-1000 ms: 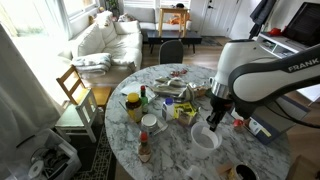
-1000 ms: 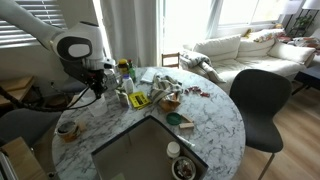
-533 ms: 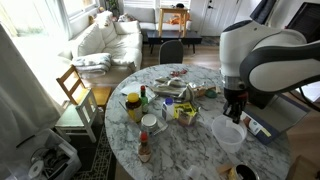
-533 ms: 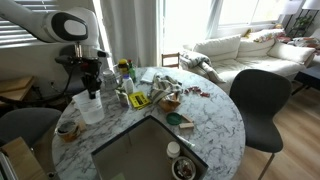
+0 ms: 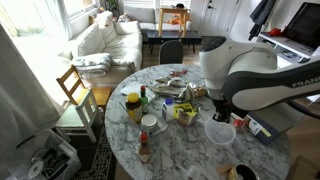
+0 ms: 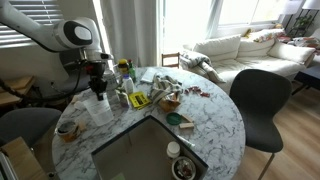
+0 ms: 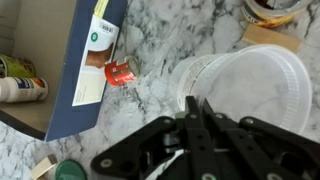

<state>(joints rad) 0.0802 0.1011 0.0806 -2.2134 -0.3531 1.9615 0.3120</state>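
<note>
Arm and clear plastic container [image 5: 220,131] shifted back toward tabletop [image 5: 175,152] middle since half a second ago. The gripper [image 7: 196,106] pinches its rim, fingers pressed together, beside blue box [image 7: 85,60]. Grasp made; not released.

Clear, frosted tub [image 7: 250,85]; white table [image 7: 150,35] veined with grey; dark blue box [image 7: 75,90]; red can [image 7: 119,73]; black gripper [image 7: 196,108].

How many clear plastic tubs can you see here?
1. The clear plastic tub is near the edge of the marble table, its rim pinched in the pincer. The clutter may hide others.
</note>
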